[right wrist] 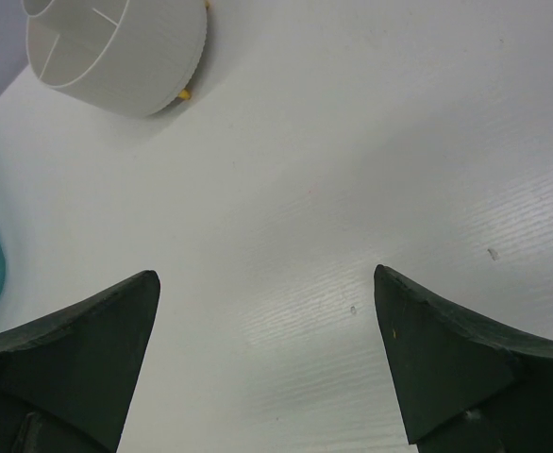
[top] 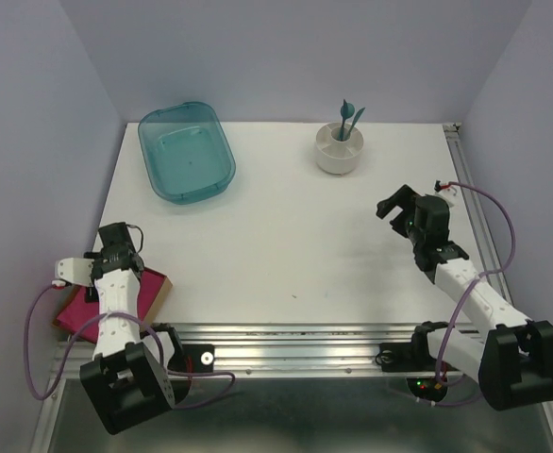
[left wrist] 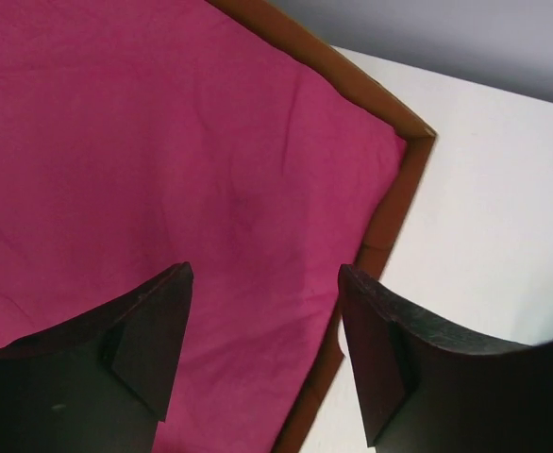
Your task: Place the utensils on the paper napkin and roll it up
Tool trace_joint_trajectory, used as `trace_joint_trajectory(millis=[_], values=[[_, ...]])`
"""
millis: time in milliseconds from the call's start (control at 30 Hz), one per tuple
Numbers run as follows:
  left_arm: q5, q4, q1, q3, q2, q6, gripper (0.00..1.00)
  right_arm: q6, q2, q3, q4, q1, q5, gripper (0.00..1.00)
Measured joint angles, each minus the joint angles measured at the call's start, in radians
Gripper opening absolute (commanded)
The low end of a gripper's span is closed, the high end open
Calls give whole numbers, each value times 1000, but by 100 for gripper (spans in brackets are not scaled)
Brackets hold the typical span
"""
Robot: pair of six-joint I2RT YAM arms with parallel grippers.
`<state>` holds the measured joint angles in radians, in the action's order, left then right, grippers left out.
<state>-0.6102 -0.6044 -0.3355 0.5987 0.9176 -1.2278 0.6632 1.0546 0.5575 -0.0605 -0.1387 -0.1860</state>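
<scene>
Paper napkin (left wrist: 163, 142), magenta, topmost in brown holder (left wrist: 390, 208): judged thin, limp, light; pinch near corner. Left tool (left wrist: 264, 274) spread above it; right tool (right wrist: 266, 274) spread, empty.

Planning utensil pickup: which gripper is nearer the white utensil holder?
Right. The right gripper is close, right of the white holder; the left gripper is far off, over the pink napkins.

The utensils (top: 346, 109) are hidden below their tops inside the white holder (top: 339, 153).
</scene>
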Motion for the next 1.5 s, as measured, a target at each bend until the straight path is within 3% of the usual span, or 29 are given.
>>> trace_joint_trajectory(millis=[200, 300, 400, 600, 700, 800, 900, 1500], values=[[21, 12, -92, 0, 95, 36, 71, 4, 19, 0, 0, 0, 15, 100], [53, 45, -160, -4, 113, 69, 60, 7, 27, 0, 0, 0, 23, 100], [77, 84, -206, -8, 155, 97, 57, 8, 32, 0, 0, 0, 27, 100], [91, 120, -212, -15, 226, 126, 57, 8, 32, 0, 0, 0, 31, 100], [91, 130, -213, -15, 240, 142, 36, 8, 32, 0, 0, 0, 32, 100], [91, 135, -216, -17, 253, 156, 30, 8, 32, 0, 0, 0, 34, 100], [91, 139, -216, -17, 253, 161, 10, 8, 32, 0, 0, 0, 33, 100], [156, 120, -216, -25, 4, 190, 0, 8, 32, 0, 0, 0, 37, 100]])
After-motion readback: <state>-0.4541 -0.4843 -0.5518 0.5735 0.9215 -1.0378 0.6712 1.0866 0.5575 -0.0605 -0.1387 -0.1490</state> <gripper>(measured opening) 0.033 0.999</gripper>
